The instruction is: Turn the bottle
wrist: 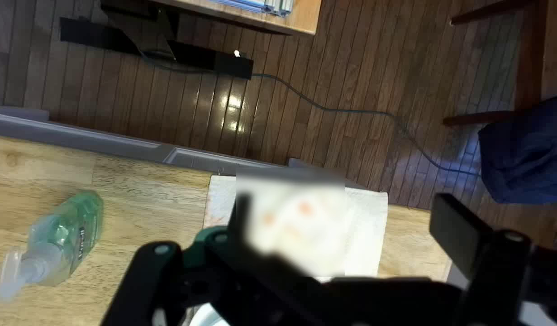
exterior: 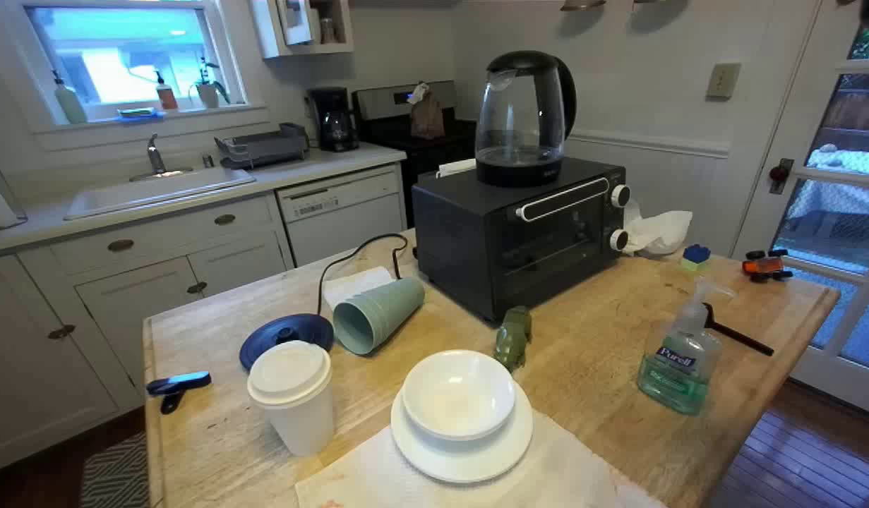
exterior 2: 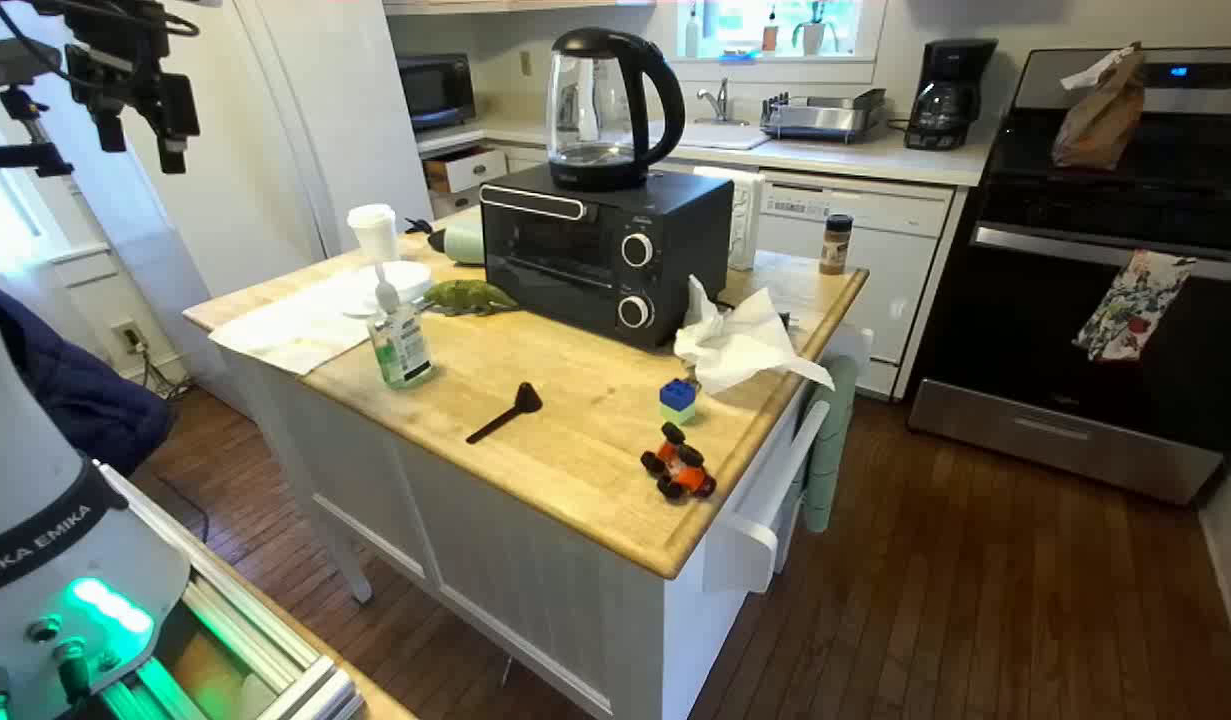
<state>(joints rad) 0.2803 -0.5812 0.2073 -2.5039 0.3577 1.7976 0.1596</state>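
Note:
The bottle is a clear plastic pump bottle with pale green liquid and a Purell label. It stands upright on the wooden table in both exterior views (exterior: 678, 374) (exterior 2: 402, 350). In the wrist view the bottle (wrist: 70, 235) shows at the left, outside the jaws. My gripper (exterior 2: 143, 145) hangs high at the upper left of an exterior view, well above the tabletop and apart from the bottle. In the wrist view the gripper (wrist: 348, 217) has its black fingers wide apart with nothing between them; the paper towel lies far below.
A black toaster oven (exterior 2: 565, 240) carries a glass kettle (exterior 2: 590, 110). White bowl (exterior: 459, 395) and plate (exterior: 469, 471) sit on a paper towel (exterior: 378, 473). A green toy (exterior: 513, 339), black scoop (exterior 2: 505, 412), toy car (exterior 2: 679, 465) and white cup (exterior: 296, 416) stand around.

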